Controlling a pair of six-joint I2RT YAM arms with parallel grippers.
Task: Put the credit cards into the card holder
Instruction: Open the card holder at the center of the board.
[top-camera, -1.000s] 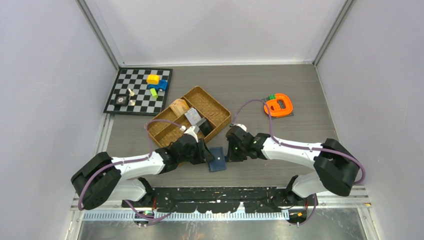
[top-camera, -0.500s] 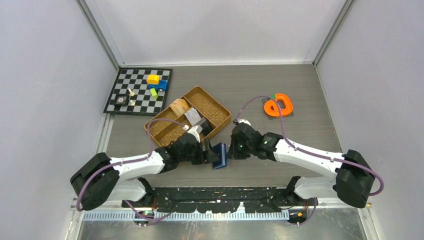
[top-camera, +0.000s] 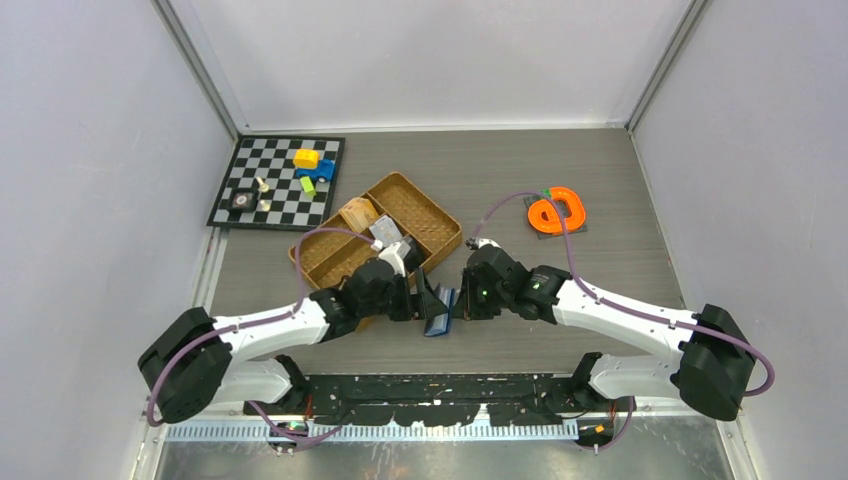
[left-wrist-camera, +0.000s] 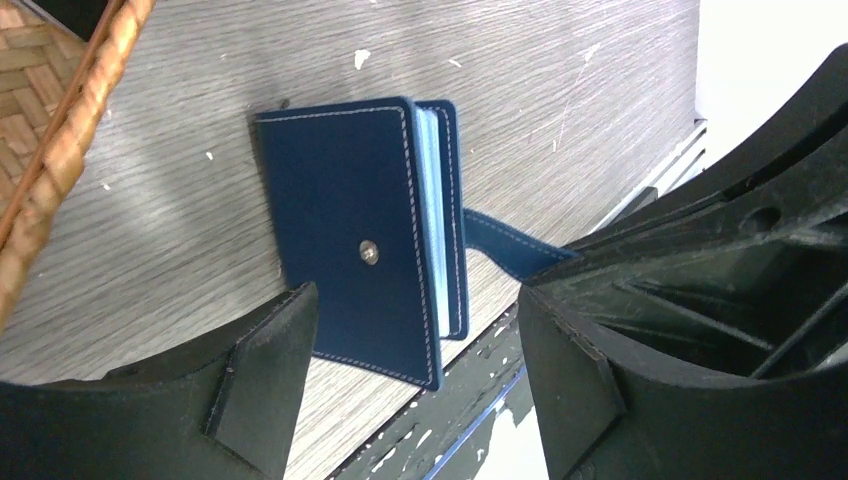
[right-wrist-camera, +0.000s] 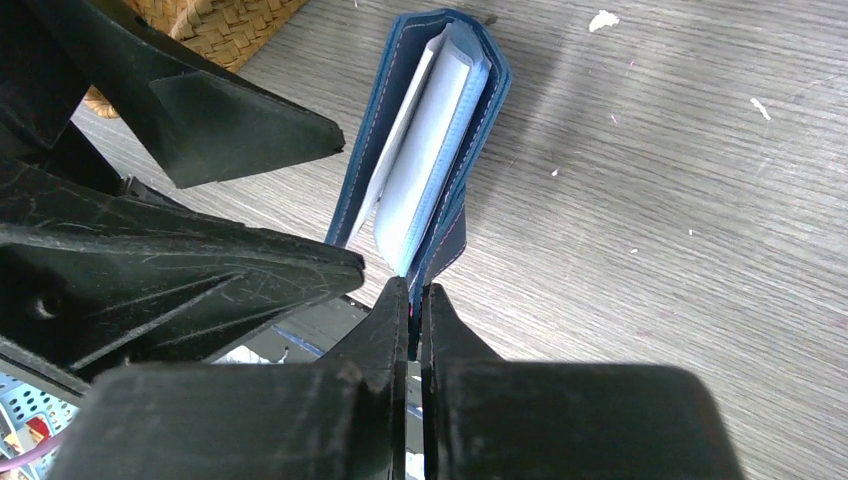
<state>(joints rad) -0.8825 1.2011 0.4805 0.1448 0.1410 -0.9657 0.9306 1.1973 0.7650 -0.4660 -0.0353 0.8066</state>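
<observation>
Bright, even light comes from above. The dark blue folding wallet (left-wrist-camera: 345, 230) throws a soft shadow on the grey wood table (left-wrist-camera: 600, 100). Everything looks sharp.

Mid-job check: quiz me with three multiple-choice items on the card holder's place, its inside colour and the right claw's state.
1. The card holder is: A on the chessboard; B inside the tray; C between left claw and right claw.
2. Its inside is: A light blue; B orange; C brown.
3. The right claw is: A wide open; B shut on the card holder; C out of view.
Key: C, the top view shows it between them; A, pale blue shows in both wrist views; B, its tips pinch the holder's edge.
</observation>
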